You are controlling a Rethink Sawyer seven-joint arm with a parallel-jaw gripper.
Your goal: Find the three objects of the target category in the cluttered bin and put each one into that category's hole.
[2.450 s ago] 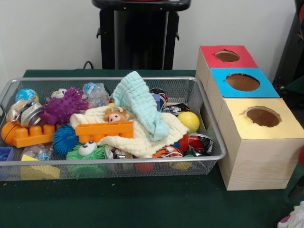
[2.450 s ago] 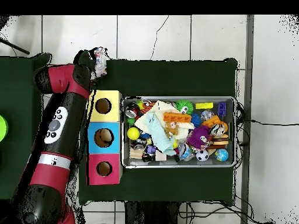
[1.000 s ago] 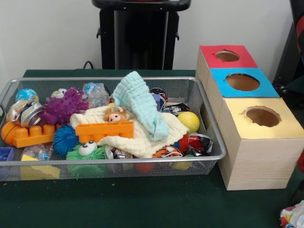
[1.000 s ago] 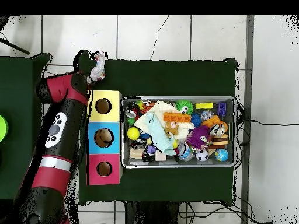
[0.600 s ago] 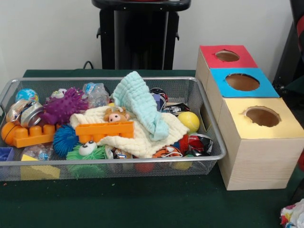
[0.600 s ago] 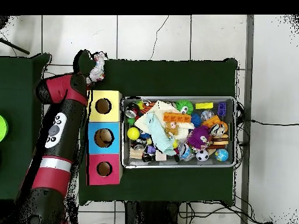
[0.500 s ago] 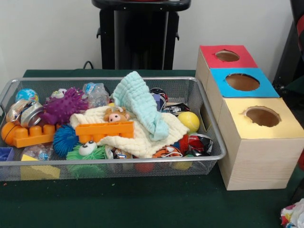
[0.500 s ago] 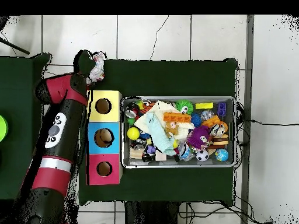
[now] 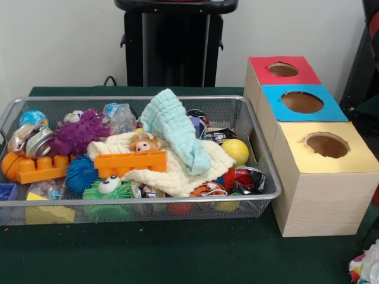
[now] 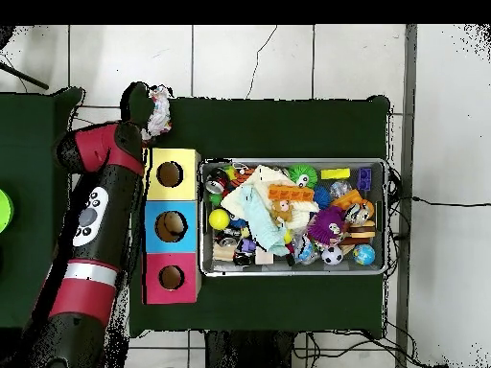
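step: transfer under way or not yet, cannot tell; arm [image 10: 96,196] parked outside the bin [image 10: 200,216], over on the box side
gripper: at arm's end [image 10: 146,100], dark and part hidden; grip state cannot tell
bundle: crumpled multicolour bundle [image 10: 158,109] at the arm's tip, on or just over the green table [image 10: 278,125]; moves with the hand; held thing or part of the gripper, cannot tell
bundle vs boxes: at 12 o'clock of the yellow box [image 10: 170,173] in the overhead view, just beyond its edge, not over the hole
front view: same bundle [image 9: 366,267] peeks in at 5 o'clock corner, past the yellow box [image 9: 327,155]
other holes: blue box [image 10: 171,226] and red box [image 10: 171,278] in line toward 6 o'clock, overhead
bin: full; mint cloth [image 9: 174,127] draped on cream cloth [image 9: 177,171], orange brick [image 9: 130,163], purple spiky toy [image 9: 80,133], yellow ball [image 9: 237,151]
target category: not readable from the scene; yellow hole is nearest, a guess only
next move: if the hand is empty, go to the bin, find and grasp a target object; with an object in hand, carry it until centred over the chosen hole, lower and release
watch: bundle looks floppy and wide against the hole, may snag on the rim
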